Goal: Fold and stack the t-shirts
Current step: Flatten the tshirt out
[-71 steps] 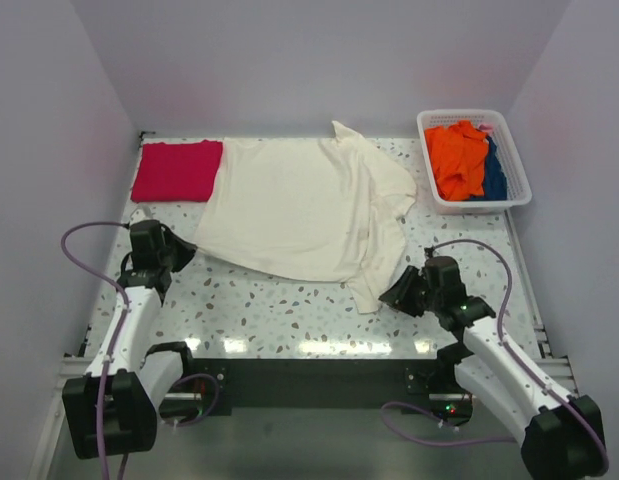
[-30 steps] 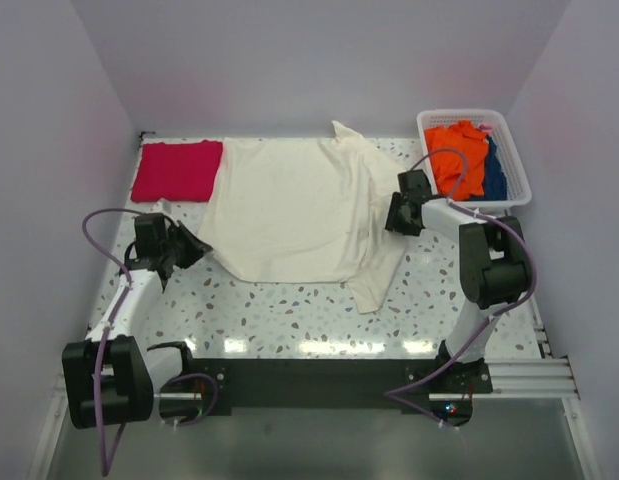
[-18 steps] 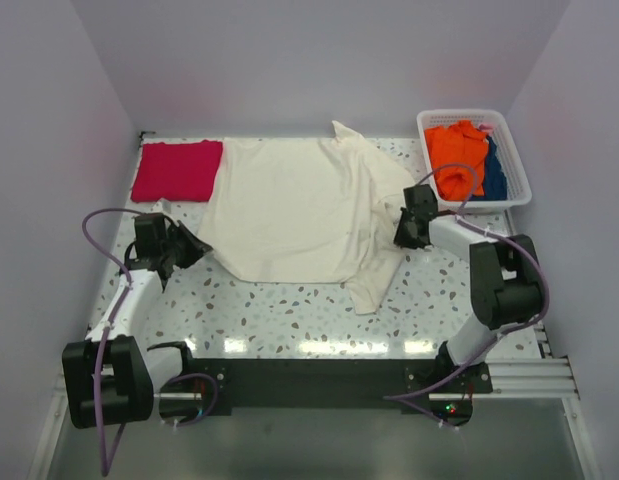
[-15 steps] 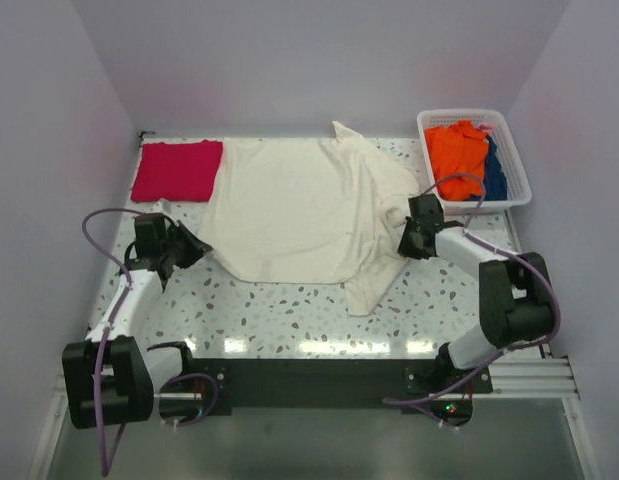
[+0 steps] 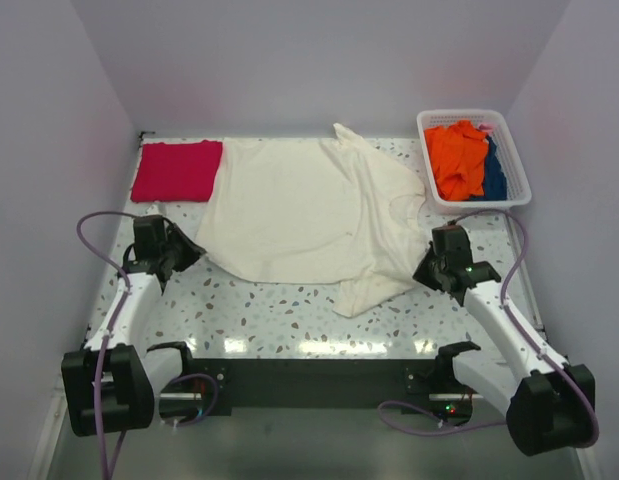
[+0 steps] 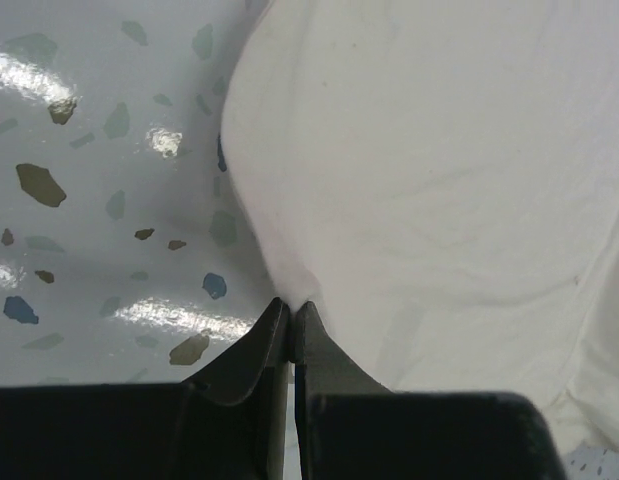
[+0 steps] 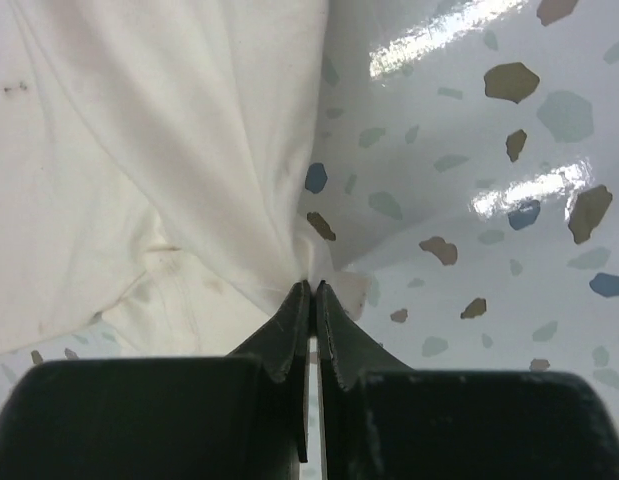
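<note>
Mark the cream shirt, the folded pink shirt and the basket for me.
cream shirt (image 5: 299,215): top view, middle of its body.
folded pink shirt (image 5: 177,170): top view, centre of the cloth.
basket (image 5: 484,205): top view, near rim.

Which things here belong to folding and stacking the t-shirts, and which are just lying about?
Part of the job: cream-white t-shirt, spread out, pinched at its edges by the left gripper and the right gripper; crimson-pink t-shirt, folded at the far left corner.
Also part of the job: white basket at the far right, holding orange cloth and blue cloth still to be folded, neither gripper near it.
Lying about: nothing.
</note>
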### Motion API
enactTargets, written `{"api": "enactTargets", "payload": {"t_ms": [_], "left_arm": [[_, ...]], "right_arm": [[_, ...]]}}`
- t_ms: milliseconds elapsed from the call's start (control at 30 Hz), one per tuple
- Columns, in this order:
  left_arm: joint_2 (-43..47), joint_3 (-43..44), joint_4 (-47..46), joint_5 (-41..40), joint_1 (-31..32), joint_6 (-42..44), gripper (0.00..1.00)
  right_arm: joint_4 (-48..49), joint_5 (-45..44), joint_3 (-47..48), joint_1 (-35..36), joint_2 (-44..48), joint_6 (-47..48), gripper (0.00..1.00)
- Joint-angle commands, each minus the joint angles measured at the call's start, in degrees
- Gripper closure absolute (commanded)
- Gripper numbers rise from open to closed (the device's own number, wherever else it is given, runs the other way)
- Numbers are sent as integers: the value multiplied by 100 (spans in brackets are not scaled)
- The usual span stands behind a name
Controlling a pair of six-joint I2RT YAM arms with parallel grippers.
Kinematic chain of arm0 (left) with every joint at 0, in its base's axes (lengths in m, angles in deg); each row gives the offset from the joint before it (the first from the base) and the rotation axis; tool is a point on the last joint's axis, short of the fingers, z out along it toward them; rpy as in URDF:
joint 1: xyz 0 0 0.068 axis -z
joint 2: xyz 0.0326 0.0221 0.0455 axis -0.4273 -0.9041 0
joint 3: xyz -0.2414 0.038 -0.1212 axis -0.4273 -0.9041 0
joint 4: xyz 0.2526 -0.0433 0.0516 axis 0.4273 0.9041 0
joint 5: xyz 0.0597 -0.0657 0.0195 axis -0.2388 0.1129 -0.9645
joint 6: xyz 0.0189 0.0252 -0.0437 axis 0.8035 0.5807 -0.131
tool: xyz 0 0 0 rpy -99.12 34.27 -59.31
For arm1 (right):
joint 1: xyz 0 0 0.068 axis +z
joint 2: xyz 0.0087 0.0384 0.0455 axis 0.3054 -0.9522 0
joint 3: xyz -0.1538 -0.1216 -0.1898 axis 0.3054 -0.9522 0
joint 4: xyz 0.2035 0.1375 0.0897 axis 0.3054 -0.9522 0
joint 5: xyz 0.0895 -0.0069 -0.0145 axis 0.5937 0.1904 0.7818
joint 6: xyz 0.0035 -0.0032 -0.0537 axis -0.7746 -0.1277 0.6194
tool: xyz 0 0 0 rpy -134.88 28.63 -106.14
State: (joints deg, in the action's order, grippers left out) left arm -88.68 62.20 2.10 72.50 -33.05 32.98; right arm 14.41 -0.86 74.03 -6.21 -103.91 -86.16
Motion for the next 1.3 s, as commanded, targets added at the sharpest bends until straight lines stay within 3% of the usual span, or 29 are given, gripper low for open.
{"api": "enactTargets", "payload": {"t_ms": [0,167,433,600,833,967,1267], "left_arm": [[192,268,272,-588,-42,28,100],[394,366,721,-1379,-42,11,100],[931,436,1291,-2163,-43,-182,100],[1150,577,1530,-2656,-51,-297,99],[940,225,1214,-2243,-43,-517,97],[834,93,1047,-2050,-51,-552,97],[659,181,941,-1926,-43,-411,97]], "right_arm": [[-681,87,-79,12,442,-318,98],[-1032,-18,-79,20,706,-266,91],[-1024,-1,386,20,400,174,66],[-787,386,518,160,329,384,59],[-559,-589,1081,2442,-725,139,57],[-506,-1177,1344,3287,-1533,60,57],[-110,-1573,1801,4037,-2808,-2,46]]}}
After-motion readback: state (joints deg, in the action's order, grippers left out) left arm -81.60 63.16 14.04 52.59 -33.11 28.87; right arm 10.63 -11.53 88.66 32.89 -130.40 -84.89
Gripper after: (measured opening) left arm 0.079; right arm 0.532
